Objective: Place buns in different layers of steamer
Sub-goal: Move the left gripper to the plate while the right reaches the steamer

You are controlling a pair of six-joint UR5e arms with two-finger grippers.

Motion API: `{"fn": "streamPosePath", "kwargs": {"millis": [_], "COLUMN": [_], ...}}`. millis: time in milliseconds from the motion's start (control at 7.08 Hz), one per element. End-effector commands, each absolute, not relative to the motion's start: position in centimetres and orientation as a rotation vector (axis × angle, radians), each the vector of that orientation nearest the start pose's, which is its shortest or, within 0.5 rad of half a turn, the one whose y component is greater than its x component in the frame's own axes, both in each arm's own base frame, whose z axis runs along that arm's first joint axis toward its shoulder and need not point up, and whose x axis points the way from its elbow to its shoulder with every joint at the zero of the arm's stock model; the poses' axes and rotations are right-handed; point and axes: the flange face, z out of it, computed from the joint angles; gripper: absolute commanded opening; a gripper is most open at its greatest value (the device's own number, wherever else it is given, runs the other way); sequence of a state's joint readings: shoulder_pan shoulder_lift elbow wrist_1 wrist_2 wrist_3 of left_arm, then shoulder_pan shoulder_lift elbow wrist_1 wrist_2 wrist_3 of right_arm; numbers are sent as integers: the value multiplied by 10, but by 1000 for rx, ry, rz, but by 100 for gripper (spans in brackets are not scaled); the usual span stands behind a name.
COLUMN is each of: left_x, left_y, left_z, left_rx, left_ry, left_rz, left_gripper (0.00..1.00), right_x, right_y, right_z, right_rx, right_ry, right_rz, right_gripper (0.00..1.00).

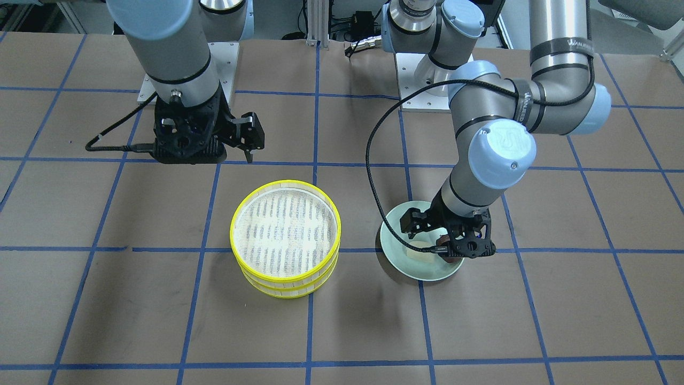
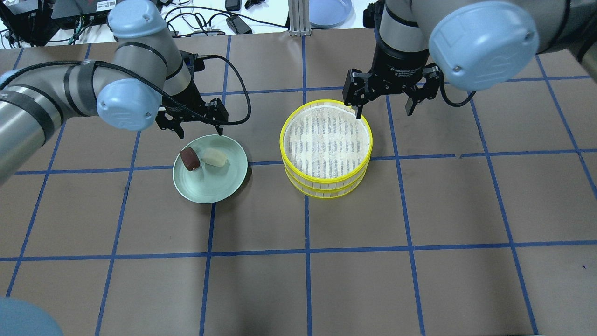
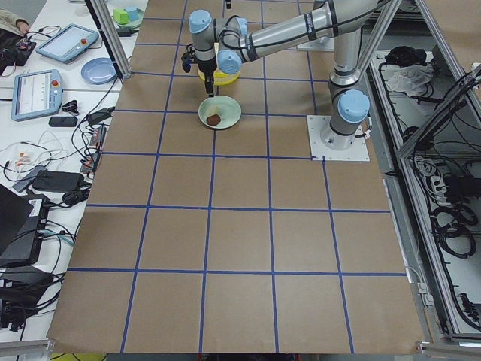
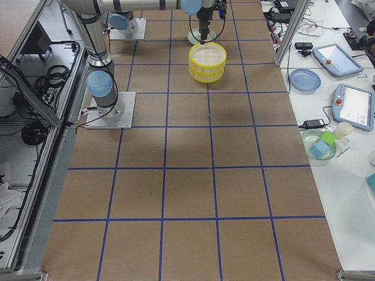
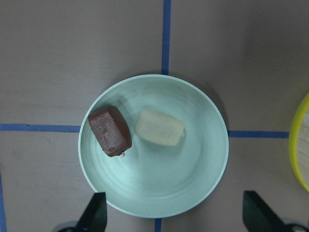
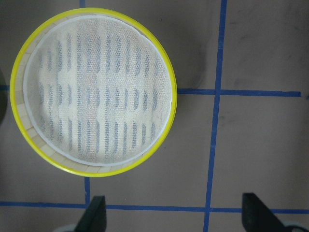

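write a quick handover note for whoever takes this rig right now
Left gripper: open, empty, hovering over the green dish.
Right gripper: open, empty, hanging high near the steamer.
Brown bun and cream bun lie side by side on the dish; steamer trays stacked, top tray empty.
Done: nothing placed.
Left: one bun per layer, likely lifting the top tray first.

Yellow rims, pale striped mesh on the steamer [image 2: 326, 140]. Reddish-brown bun [image 2: 190, 158], cream bun [image 2: 214, 157], pale green dish [image 2: 212, 185]. Brown table [image 2: 419, 210], blue grid [image 2: 373, 249].

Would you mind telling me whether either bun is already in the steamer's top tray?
No, the brown bun and the cream bun both lie on the green dish.
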State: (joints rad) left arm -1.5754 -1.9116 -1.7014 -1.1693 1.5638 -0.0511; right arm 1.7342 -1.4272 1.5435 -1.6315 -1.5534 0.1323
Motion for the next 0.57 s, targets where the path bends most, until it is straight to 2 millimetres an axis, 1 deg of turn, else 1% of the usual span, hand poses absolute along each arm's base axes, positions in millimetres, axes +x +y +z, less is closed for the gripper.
{"fn": "streamPosePath", "kwargs": {"millis": [0,141,283,424], "left_x": [-138,-138,-138,-139], "left_y": [-601,-604,-603,-596], "left_z": [209,193,190,181], "left_rx": [-90,-88,-78,-85], "left_ry": [3142,3143,3140,3139], "left_rz": [164,165,181,215], "left_gripper": [100,100,100,100], "right_x": [225,226,227,230], "right_y": [-537,-543,-552,-561], "right_z": [347,323,293,272], "right_rx": [-46,-45,-45,-37], "right_ry": [3147,3143,3145,3136], "right_rz": [151,128,154,170], "right_gripper": [100,100,100,99]}}
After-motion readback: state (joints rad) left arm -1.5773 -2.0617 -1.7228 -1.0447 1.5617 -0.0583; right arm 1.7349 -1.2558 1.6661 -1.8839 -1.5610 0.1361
